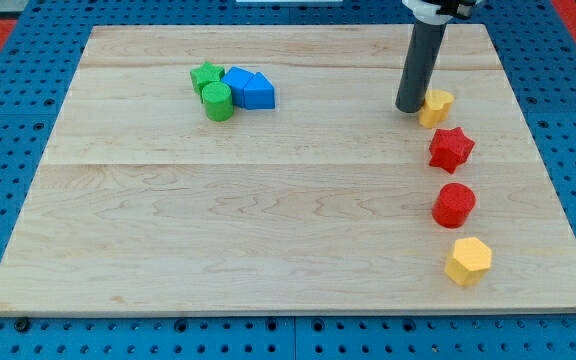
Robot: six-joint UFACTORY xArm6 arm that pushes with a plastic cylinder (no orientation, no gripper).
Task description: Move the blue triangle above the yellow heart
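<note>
The blue triangle point(259, 93) lies at the upper left of the wooden board point(268, 220), touching a second blue block point(236, 80) on its left. The yellow heart point(436, 105) lies at the upper right. My tip point(410, 108) rests on the board right against the heart's left side, far to the right of the blue triangle. The dark rod rises from the tip to the view's top edge.
A green star point(205, 75) and a green cylinder point(218, 102) crowd the left of the blue blocks. Below the heart, down the right side, lie a red star point(451, 148), a red cylinder point(454, 205) and a yellow hexagon point(467, 261).
</note>
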